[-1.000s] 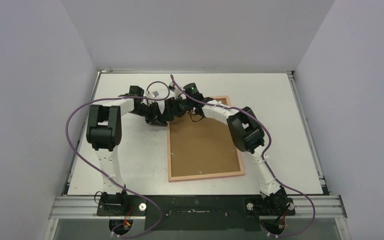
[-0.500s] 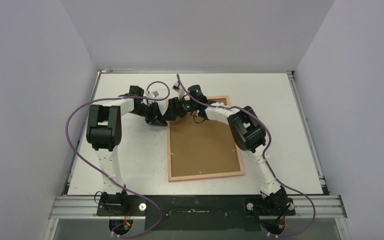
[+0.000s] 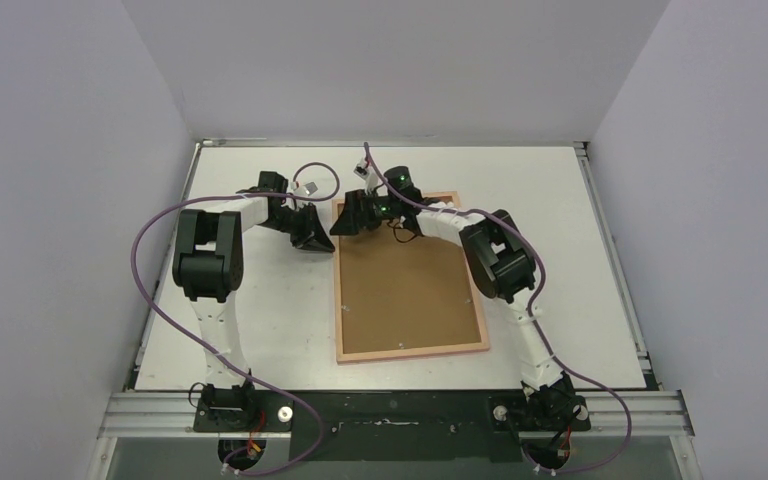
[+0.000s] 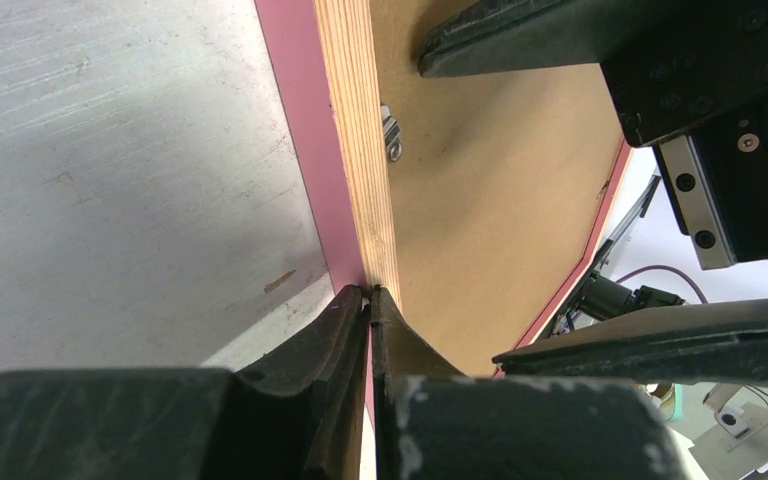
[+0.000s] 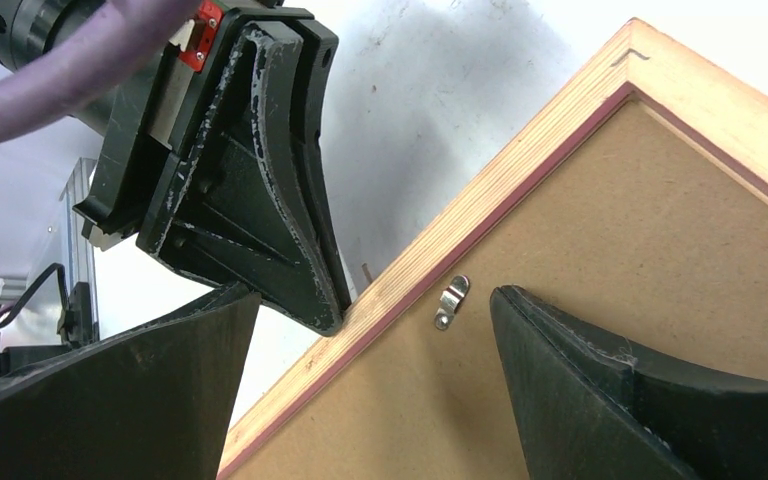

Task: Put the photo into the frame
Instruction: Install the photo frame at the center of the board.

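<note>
The closed left gripper (image 4: 370,292) touches the frame (image 3: 412,352) at its left rail. The wide-open right gripper (image 5: 375,295) straddles that rail. A brown board (image 3: 405,285) fills the frame.

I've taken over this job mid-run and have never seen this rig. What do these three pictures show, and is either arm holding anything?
Two robot arms are bolted at the near edge of a white table. The overhead picture looks down from behind them, with the left arm on the left and the right arm on the right. The other two pictures come from a camera on each wrist, looking along that arm's own fingers.

On the table lies the frame, back side up, filled by a brown backing board. The photo is not visible.

The left fingers are shut, their tips against the frame's outer left edge, gripping nothing. The right fingers stand wide open astride that same rail, near a small metal clip, and hold nothing.
</note>
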You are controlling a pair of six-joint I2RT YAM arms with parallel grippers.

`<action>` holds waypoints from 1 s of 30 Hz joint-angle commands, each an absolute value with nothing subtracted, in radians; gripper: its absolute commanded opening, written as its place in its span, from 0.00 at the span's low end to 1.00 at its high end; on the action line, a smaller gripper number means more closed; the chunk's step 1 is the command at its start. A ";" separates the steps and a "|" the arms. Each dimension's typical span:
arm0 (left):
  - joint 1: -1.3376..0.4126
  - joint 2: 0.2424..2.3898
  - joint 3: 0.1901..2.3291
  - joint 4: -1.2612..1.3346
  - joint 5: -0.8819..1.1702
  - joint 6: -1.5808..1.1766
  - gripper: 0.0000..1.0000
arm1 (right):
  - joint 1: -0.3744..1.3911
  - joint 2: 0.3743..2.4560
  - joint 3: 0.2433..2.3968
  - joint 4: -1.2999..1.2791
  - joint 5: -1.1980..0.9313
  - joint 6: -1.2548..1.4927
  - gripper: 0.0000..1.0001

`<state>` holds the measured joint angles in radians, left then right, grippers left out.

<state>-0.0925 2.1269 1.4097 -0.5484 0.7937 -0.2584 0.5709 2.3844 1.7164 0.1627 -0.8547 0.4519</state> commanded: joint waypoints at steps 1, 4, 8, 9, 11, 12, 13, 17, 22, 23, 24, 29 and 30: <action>-0.090 2.149 1.440 -0.543 0.780 -0.236 0.04 | 0.594 2.376 1.742 0.157 -0.885 0.416 0.90; -0.091 2.151 1.437 -0.543 0.781 -0.238 0.04 | 0.602 2.387 1.750 0.139 -0.887 0.409 0.90; -0.091 2.152 1.436 -0.541 0.779 -0.236 0.04 | 0.607 2.390 1.745 0.137 -0.892 0.406 0.90; -0.091 2.153 1.436 -0.541 0.779 -0.236 0.04 | 0.607 2.391 1.745 0.136 -0.896 0.406 0.90; -0.091 2.155 1.437 -0.541 0.778 -0.236 0.04 | 0.609 2.393 1.744 0.134 -0.904 0.406 0.90; -0.091 2.155 1.438 -0.541 0.779 -0.236 0.04 | 0.609 2.396 1.744 0.132 -0.907 0.407 0.90; -0.091 2.155 1.439 -0.541 0.778 -0.236 0.04 | 0.609 2.397 1.747 0.129 -0.911 0.407 0.90; -0.091 2.158 1.440 -0.540 0.778 -0.238 0.04 | 0.612 2.407 1.750 0.121 -0.940 0.409 0.90; -0.091 2.160 1.439 -0.538 0.775 -0.236 0.04 | 0.621 2.411 1.745 0.118 -0.965 0.400 0.91; -0.091 2.161 1.439 -0.537 0.775 -0.236 0.04 | 0.622 2.413 1.744 0.119 -0.971 0.400 0.91; -0.091 2.163 1.440 -0.537 0.775 -0.236 0.04 | 0.624 2.415 1.747 0.120 -0.973 0.403 0.91; -0.089 2.165 1.445 -0.541 0.776 -0.235 0.03 | 0.630 2.425 1.753 0.125 -0.989 0.406 0.91; -0.088 2.165 1.447 -0.543 0.776 -0.235 0.03 | 0.631 2.426 1.753 0.125 -0.991 0.406 0.91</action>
<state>-0.0891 2.1407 1.4197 -0.5518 0.8116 -0.2584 0.5972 2.3863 1.7226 0.1410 -0.9047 0.4118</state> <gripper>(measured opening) 0.035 0.911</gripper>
